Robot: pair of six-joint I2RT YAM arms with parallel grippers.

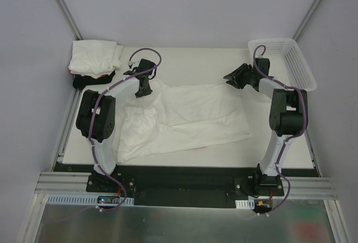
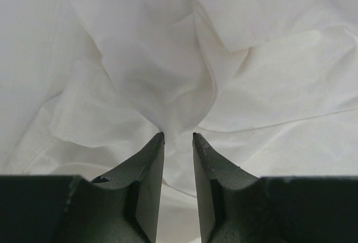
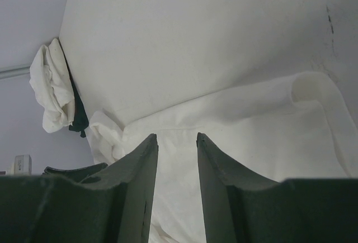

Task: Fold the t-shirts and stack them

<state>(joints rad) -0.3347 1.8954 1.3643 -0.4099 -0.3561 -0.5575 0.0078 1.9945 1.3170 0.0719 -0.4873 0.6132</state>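
A white t-shirt [image 1: 190, 117] lies spread and rumpled across the middle of the table. My left gripper [image 1: 144, 91] points down at its bunched far-left corner. In the left wrist view the left gripper [image 2: 179, 136] is open by a narrow gap, and a raised fold of the shirt [image 2: 151, 58] tapers right up to the tips. My right gripper [image 1: 230, 78] hovers over the shirt's far-right corner. It [image 3: 177, 137] is open with nothing between the fingers, the shirt [image 3: 251, 120] below it. A stack of folded white t-shirts [image 1: 94, 57] rests on a black one [image 1: 92, 79] at the far left.
A white mesh basket [image 1: 293, 64] stands at the far right corner. Bare table [image 1: 190, 61] shows behind the shirt, between the stack and the basket. The right wrist view also shows the stack [image 3: 50, 92] against the left wall.
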